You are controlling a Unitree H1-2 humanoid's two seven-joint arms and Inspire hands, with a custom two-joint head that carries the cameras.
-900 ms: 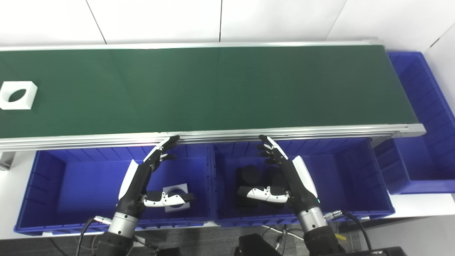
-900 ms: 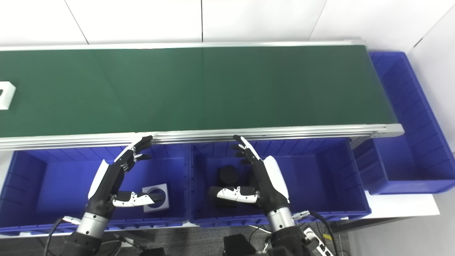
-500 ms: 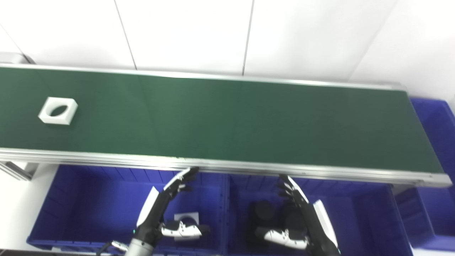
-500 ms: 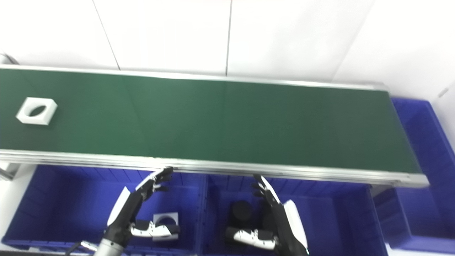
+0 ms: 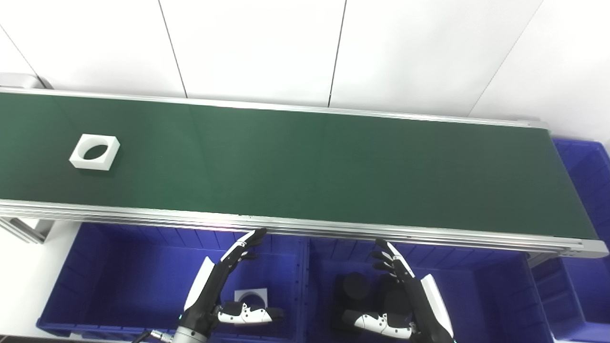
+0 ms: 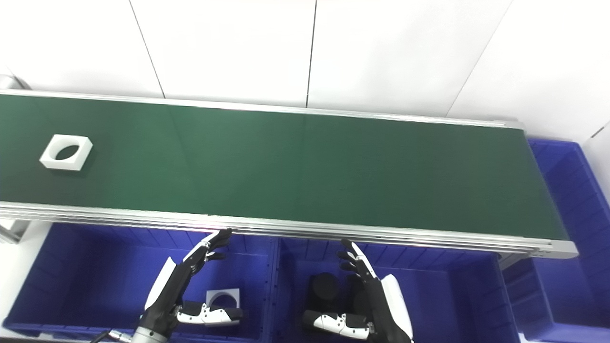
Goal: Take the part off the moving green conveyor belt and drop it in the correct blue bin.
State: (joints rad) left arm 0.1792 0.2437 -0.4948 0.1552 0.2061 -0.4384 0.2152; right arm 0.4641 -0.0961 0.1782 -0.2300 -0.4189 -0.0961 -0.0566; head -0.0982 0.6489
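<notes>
I see a white panelled wall (image 5: 257, 43) filling the top of the frame, split by thin dark vertical seams. At lower left lies a white surface (image 5: 21, 281).

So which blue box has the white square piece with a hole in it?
The left blue bin, under the left hand. A white square part lies inside. The middle bin holds black parts instead.

The conveyor belt (image 5: 305, 162) runs off the left edge. The far-right bin (image 6: 572, 200) is cut by the right edge. The bottom edge cuts both arms and the near bin walls. The left robot hand (image 5: 217, 290) partly covers a white block (image 5: 252, 299); the right robot hand (image 5: 410, 305) partly hides dark parts (image 5: 355, 286), shapes unclear.
</notes>
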